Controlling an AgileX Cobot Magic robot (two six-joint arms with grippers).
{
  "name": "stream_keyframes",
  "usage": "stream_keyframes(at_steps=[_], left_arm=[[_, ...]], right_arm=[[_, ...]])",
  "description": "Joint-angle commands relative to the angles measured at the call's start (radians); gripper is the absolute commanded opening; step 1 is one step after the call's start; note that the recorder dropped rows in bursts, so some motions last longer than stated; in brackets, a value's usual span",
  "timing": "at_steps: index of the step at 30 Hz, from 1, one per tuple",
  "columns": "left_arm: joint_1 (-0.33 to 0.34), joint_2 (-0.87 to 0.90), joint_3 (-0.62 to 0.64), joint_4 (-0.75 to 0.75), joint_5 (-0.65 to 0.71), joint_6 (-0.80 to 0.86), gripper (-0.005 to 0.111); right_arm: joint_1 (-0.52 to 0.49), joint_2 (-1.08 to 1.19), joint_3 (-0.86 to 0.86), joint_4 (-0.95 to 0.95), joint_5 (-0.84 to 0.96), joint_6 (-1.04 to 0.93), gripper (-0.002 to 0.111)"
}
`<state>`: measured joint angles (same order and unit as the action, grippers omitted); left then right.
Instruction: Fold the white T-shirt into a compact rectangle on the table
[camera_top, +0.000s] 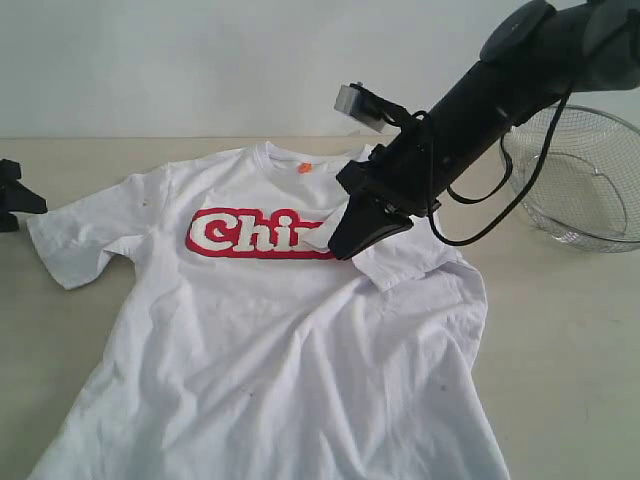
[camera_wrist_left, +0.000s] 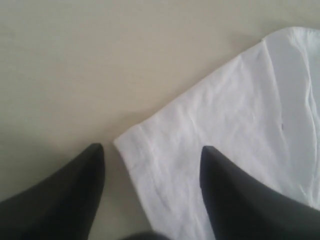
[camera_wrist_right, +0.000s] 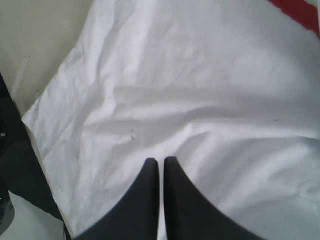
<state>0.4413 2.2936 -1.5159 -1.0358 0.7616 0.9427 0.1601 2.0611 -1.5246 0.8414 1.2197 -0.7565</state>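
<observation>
On table (camera_top: 560, 340), white T-shirt (camera_top: 270, 340) collar far, hem near; R claw (camera_wrist_right: 161, 161) pinches sleeve (camera_top: 400, 262), L claw (camera_wrist_left: 151, 149) wide.

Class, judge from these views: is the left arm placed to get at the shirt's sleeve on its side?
Probably yes. The left end effector stands open right at the sleeve's hem corner, over the table, and nothing shows between them.

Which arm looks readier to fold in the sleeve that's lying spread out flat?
Left, I'd say. The left pincer stands open astride that sleeve's hem on the white T-shirt, while the right pincer is shut on the other sleeve, folded across the red lettering.
</observation>
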Motion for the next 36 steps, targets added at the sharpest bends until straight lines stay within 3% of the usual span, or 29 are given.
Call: stream_keyframes(at_steps=[1, 8, 10, 15, 26, 33, 36], left_arm=[[-0.017, 0.024, -0.004, 0.005, 0.013, -0.013, 0.055], [-0.051, 0.039, -0.004, 0.009, 0.023, -0.013, 0.052], [-0.055, 0.039, -0.004, 0.009, 0.027, -0.013, 0.044], [-0.058, 0.039, -0.004, 0.009, 0.035, -0.007, 0.005], [-0.058, -0.039, -0.004, -0.032, 0.158, 0.098, 0.004], [-0.058, -0.125, -0.004, -0.133, 0.239, 0.14, 0.004], [-0.085, -0.138, -0.004, -0.163, 0.293, 0.147, 0.004]], right_arm=[[-0.001, -0.017, 0.001, 0.001, 0.001, -0.004, 0.0], [-0.001, -0.017, 0.001, 0.001, 0.001, -0.004, 0.0], [-0.001, -0.017, 0.001, 0.001, 0.001, -0.004, 0.0], [-0.001, -0.017, 0.001, 0.001, 0.001, -0.004, 0.0], [-0.001, -0.017, 0.001, 0.0, 0.001, -0.008, 0.0], [-0.001, -0.017, 0.001, 0.0, 0.001, -0.013, 0.0], [-0.001, -0.017, 0.001, 0.0, 0.001, -0.016, 0.0]])
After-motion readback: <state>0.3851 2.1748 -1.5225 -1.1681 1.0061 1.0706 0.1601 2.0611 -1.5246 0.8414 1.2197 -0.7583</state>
